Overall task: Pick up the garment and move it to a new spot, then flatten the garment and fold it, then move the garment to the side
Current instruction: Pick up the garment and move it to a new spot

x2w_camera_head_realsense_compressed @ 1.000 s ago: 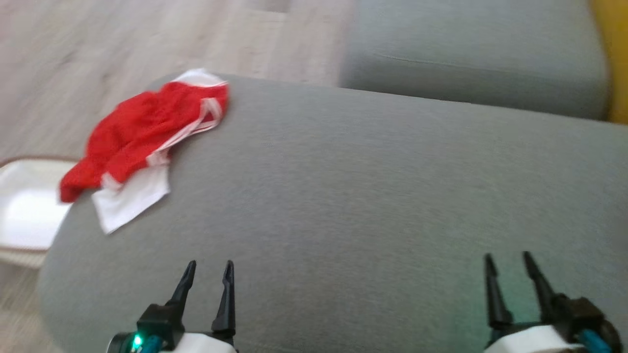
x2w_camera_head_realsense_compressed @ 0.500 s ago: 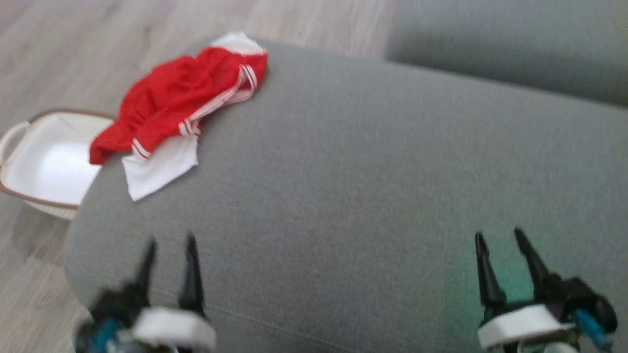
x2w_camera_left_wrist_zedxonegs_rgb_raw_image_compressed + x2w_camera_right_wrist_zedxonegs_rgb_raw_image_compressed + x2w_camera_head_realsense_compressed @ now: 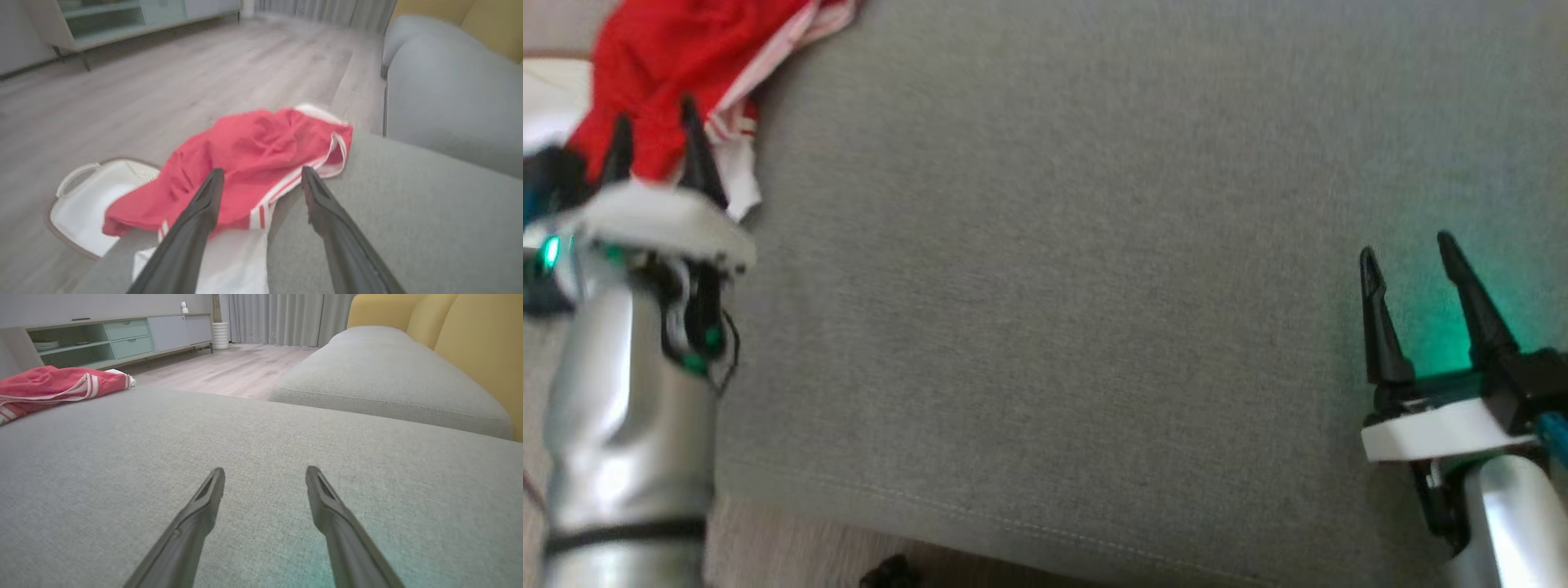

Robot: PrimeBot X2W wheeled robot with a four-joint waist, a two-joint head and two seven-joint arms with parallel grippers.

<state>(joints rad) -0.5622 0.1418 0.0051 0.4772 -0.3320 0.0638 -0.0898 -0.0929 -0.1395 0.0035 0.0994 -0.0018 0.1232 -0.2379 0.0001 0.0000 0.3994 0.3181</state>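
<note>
Red and white, the crumpled garment (image 3: 662, 57) lies at the far left corner of the grey sofa cushion (image 3: 1054, 286), one end drooping over the edge above a white basket (image 3: 86, 192) on the floor. A second ago the left fingers (image 3: 698, 151) sat low and well short of it. Now the head camera has tipped down and the left arm has reached out, so the spread left fingers (image 3: 200, 212) bracket the garment's near part. Whether they touch cloth I cannot tell. I judge the pick-up is about to begin, with nothing gripped yet. The right fingers (image 3: 1380, 327) stay spread and empty over bare cushion (image 3: 261, 428). In the left wrist view, the garment's long axis runs from near left to far right, with the striped hem towards the cushion's middle.
</note>
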